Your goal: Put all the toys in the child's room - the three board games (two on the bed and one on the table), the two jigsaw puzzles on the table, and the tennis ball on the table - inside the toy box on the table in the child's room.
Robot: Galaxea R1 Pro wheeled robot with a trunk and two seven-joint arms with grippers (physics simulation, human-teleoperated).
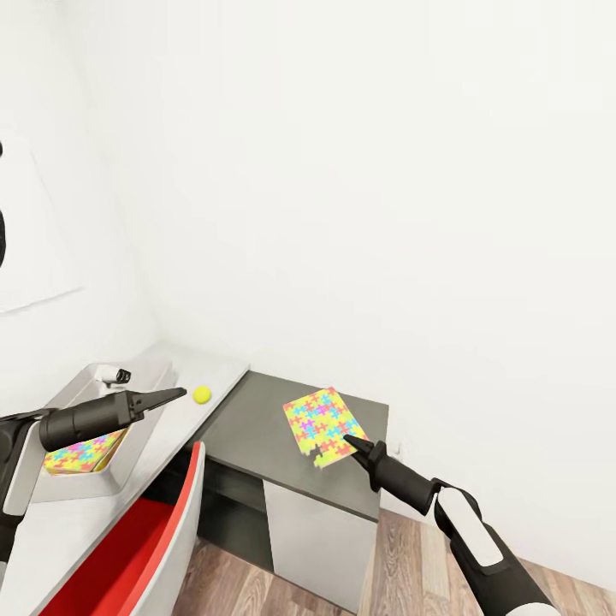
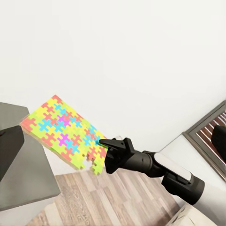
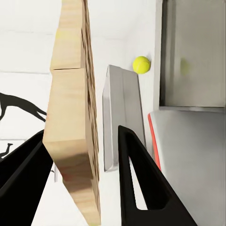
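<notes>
A flat multicoloured jigsaw puzzle slab (image 1: 323, 427) is clamped at its lower corner by the right gripper (image 1: 351, 444), tilted over the dark grey cabinet top (image 1: 257, 428) at centre frame in the head view; in the right wrist view its pale wooden underside (image 3: 75, 108) is seen between the black fingers (image 3: 139, 179). At lower left, a second multicoloured puzzle slab (image 1: 81, 452) is lying inside the shallow light grey toy box (image 1: 77, 389). The left gripper (image 1: 175, 394), hanging over the box, appears open and empty. A small yellow-green tennis ball (image 1: 202, 393) is resting on the pale grey desk top (image 1: 154, 445), just beside the box.
</notes>
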